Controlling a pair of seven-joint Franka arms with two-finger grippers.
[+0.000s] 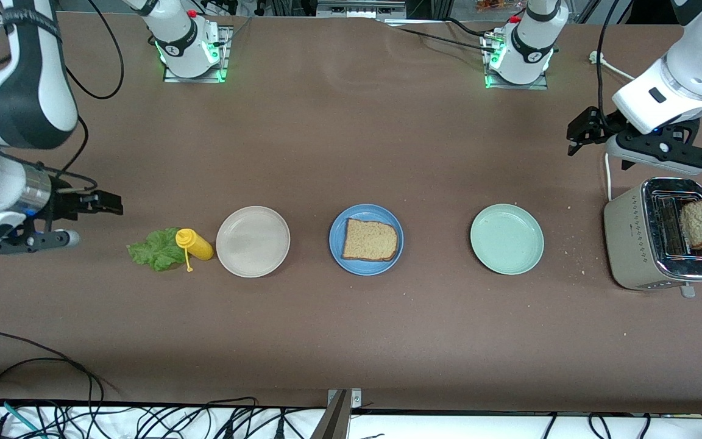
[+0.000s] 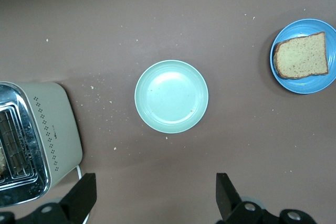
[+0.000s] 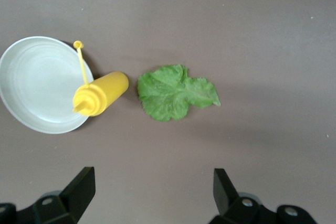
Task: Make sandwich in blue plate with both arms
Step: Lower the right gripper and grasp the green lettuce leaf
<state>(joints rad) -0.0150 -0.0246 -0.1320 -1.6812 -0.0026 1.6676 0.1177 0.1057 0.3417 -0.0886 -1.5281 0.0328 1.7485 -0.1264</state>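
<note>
We see the blue plate [image 1: 336, 235] at the middle of the table [image 1: 351, 329], with one toast slice [image 1: 370, 240] lying flat on it. A beige plate [image 1: 253, 241] sits toward the right arm's end, a pale green plate [image 1: 507, 238] toward the left arm's end. A yellow bottle [image 1: 194, 244] lies between the beige plate and the lettuce leaf [image 1: 155, 249]. A second toast slice [image 1: 699, 223] sticks up from the toaster [image 1: 631, 244]. The left gripper [image 2: 155, 195] hangs over the table near the toaster, fingers [image 2: 224, 195] spread wide and empty. The right gripper [image 3: 152, 190] hangs near the lettuce, fingers [image 3: 223, 190] likewise apart and empty.
</note>
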